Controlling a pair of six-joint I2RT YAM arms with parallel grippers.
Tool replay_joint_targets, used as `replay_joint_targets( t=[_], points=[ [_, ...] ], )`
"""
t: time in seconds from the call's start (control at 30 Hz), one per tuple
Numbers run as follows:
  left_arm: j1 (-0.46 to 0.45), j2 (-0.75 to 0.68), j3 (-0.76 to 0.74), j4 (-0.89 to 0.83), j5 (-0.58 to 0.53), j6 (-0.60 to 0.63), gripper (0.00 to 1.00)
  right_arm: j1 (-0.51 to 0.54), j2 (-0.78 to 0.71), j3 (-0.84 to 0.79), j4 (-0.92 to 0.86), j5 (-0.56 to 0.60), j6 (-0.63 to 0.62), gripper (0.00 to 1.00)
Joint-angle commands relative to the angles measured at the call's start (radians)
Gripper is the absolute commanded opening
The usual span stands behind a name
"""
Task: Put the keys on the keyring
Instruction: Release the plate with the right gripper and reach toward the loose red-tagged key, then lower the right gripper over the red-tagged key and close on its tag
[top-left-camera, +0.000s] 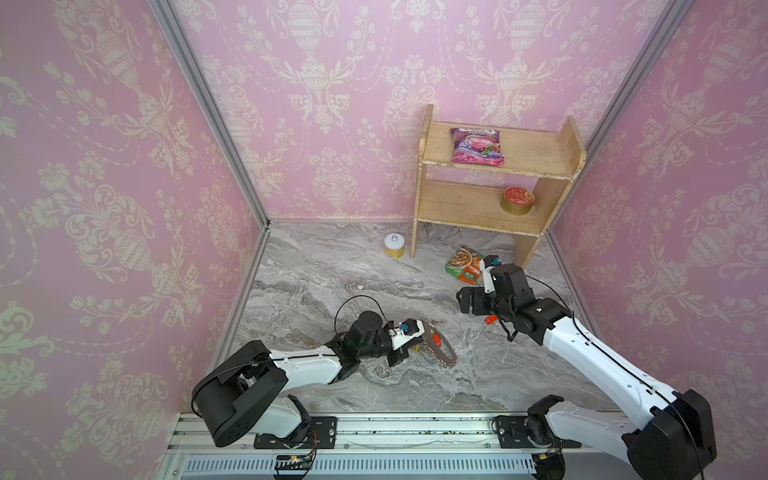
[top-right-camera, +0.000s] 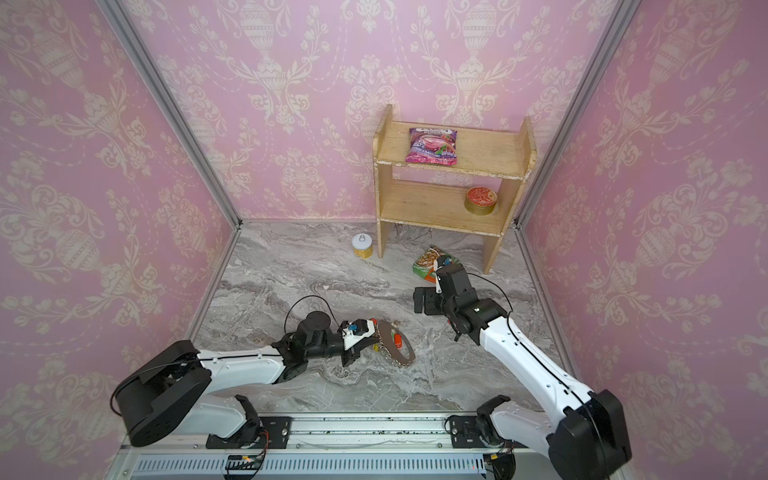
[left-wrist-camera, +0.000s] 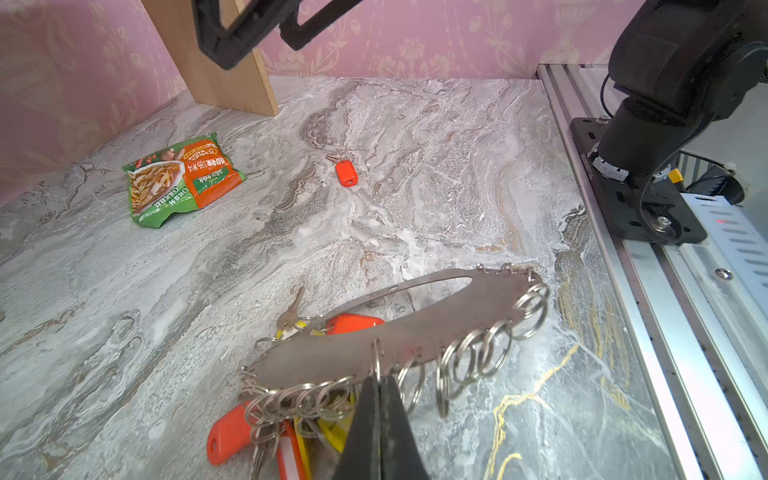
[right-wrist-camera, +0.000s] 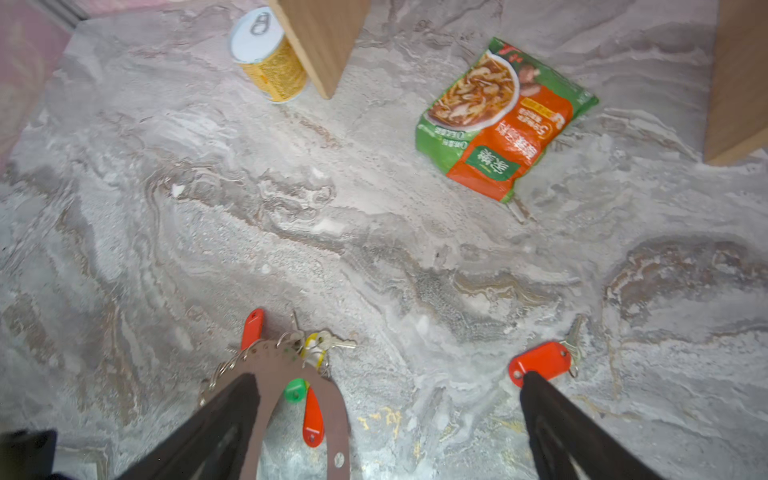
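Note:
The keyring (left-wrist-camera: 353, 353) is a grey-brown band loop edged with linked silver rings, held tilted above the marble near the front middle (top-left-camera: 446, 353). Several keys hang on it, with orange (left-wrist-camera: 228, 436), yellow and green (right-wrist-camera: 296, 390) tags. My left gripper (left-wrist-camera: 378, 380) is shut on one of its rings at the near edge. One loose key with a red-orange tag (left-wrist-camera: 346, 172) lies flat on the marble to the right of the keyring (top-left-camera: 491, 319). My right gripper (right-wrist-camera: 390, 395) hangs open above the table with nothing between its fingers; one fingertip (right-wrist-camera: 536, 386) shows right beside that tag (right-wrist-camera: 540, 361).
A wooden shelf (top-left-camera: 490, 166) stands at the back right with a pink packet (top-left-camera: 477, 145) and a red-topped gold tin (top-left-camera: 516, 200). A white-lidded yellow can (top-left-camera: 395, 246) and a green-orange noodle packet (top-left-camera: 464, 264) lie by its legs. A metal rail (top-left-camera: 374, 428) runs along the front.

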Motion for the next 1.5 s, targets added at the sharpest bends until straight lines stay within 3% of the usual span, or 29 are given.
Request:
replay_joint_targets(
  t=[0.0,0.23,0.33,0.47,0.6,0.8,1.07,1.27,1.47],
  points=[
    [-0.007,-0.032,-0.011,-0.142,0.001,0.05,0.0,-0.046,0.115,0.059,-0.179,-0.036,0.077,1.0],
    [-0.007,-0.014,-0.017,-0.1,-0.002,0.0,0.0,-0.182,0.263,0.041,-0.251,-0.028,0.205,0.97],
    [-0.007,-0.014,-0.024,-0.074,-0.006,-0.009,0.0,-0.225,0.293,0.042,-0.253,-0.015,0.242,0.87],
    [-0.007,-0.009,-0.031,-0.056,-0.016,-0.023,0.0,-0.242,0.347,0.079,-0.271,0.082,0.182,0.69],
    [-0.007,0.002,-0.023,-0.072,-0.011,-0.031,0.0,-0.25,0.407,0.11,-0.25,0.11,0.134,0.58],
    [-0.007,0.008,-0.01,-0.101,0.008,-0.023,0.0,-0.256,0.479,0.144,-0.197,0.123,0.132,0.67],
    [-0.007,-0.014,-0.015,-0.116,-0.006,-0.013,0.0,-0.255,0.551,0.134,-0.144,0.019,0.17,0.68],
    [-0.007,-0.01,-0.018,-0.107,-0.016,-0.009,0.0,-0.219,0.576,0.153,-0.124,-0.001,0.122,0.68],
    [-0.005,-0.002,-0.019,-0.104,-0.023,-0.008,0.0,-0.191,0.619,0.181,-0.112,-0.096,0.115,0.68]
  ],
)
